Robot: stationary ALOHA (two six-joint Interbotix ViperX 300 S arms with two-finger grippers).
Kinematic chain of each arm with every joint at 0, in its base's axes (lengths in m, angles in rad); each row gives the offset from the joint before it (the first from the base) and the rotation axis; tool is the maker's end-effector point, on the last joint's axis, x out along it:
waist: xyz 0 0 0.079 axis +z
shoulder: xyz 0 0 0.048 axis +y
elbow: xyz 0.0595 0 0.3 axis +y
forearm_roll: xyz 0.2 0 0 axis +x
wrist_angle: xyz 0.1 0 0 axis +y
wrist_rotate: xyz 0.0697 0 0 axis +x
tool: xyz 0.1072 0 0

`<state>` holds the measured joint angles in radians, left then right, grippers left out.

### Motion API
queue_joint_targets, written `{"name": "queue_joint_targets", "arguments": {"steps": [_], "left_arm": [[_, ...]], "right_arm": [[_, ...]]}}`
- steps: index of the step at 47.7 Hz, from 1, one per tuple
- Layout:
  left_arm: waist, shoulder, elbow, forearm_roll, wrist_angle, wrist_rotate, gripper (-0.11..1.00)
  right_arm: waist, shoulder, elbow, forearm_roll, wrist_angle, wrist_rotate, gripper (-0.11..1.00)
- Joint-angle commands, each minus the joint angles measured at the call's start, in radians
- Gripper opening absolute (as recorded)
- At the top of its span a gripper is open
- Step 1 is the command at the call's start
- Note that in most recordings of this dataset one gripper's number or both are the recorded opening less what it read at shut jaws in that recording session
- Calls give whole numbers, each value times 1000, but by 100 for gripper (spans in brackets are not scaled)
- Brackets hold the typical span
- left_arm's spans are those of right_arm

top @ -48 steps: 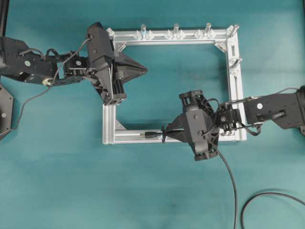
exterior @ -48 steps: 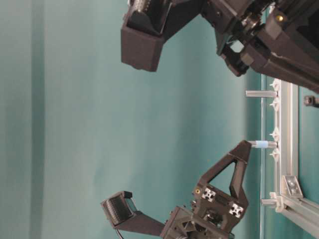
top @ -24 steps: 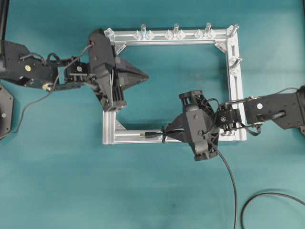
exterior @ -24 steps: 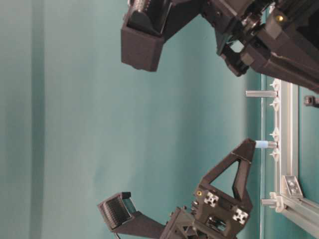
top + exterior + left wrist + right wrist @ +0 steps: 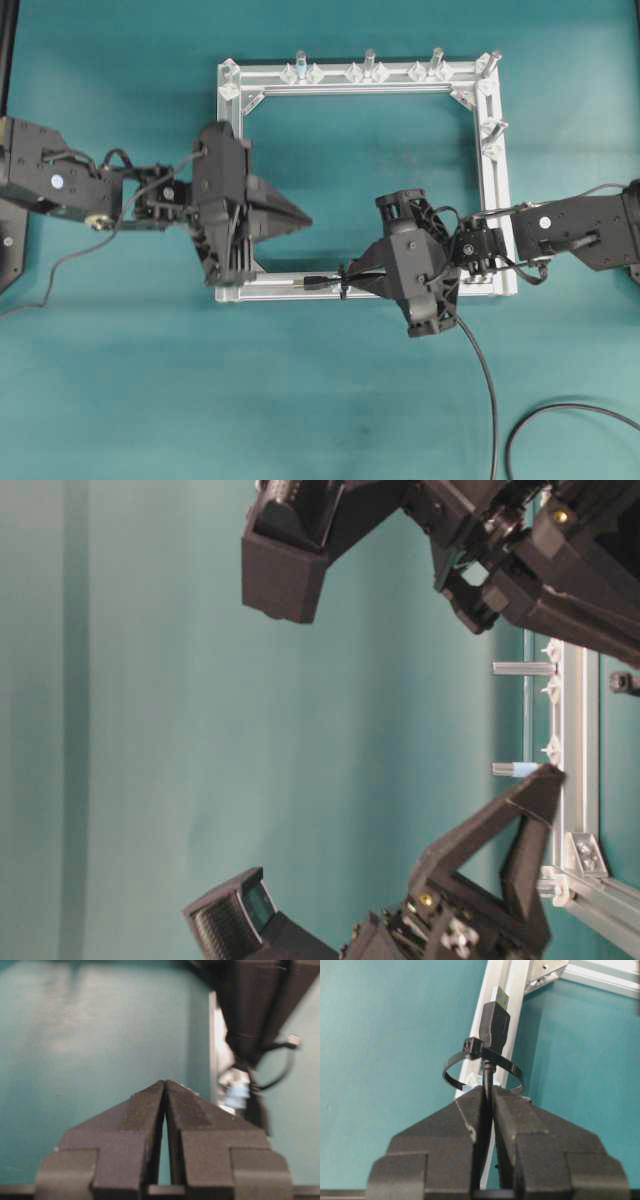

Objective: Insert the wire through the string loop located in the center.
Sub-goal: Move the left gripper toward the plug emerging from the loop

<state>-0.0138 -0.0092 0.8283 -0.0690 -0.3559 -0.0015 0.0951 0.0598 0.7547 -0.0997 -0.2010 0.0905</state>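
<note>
The right claw (image 5: pixel 488 1091) is clamped on the wire (image 5: pixel 493 1020), whose plug is through the string loop (image 5: pixel 482 1067); the empty left claw (image 5: pixel 300 216), pinched together, could knock the plug back out.

Wire (image 5: pixel 493 1020) in jaws, seemingly through string loop (image 5: pixel 482 1071)

Open mat inside frame (image 5: pixel 490 190); pegs (image 5: pixel 368 62) crowd far rail.

wire (image 5: pixel 494 1025) black | string loop (image 5: pixel 454 1068) black | frame (image 5: pixel 490 190) silver | table (image 5: pixel 330 400) teal
</note>
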Motion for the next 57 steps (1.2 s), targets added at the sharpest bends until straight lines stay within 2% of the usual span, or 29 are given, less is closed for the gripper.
{"name": "queue_joint_targets", "arguments": {"steps": [1,19,30,57], "left_arm": [[-32,-26,-25,3,3,-3,0],[-83,-115,-11,3,81,-3,0],[-109,-107,-11,5,94,-3,0],[-109,-104,23,3,101,-3,0]], "right_arm": [[-2,-12,-15,-2,-12,0,7],[-2,-12,-11,-3,-23,0,7],[-2,-12,-11,-5,-23,-2,7],[-2,-12,-11,-3,-31,-2,7]]}}
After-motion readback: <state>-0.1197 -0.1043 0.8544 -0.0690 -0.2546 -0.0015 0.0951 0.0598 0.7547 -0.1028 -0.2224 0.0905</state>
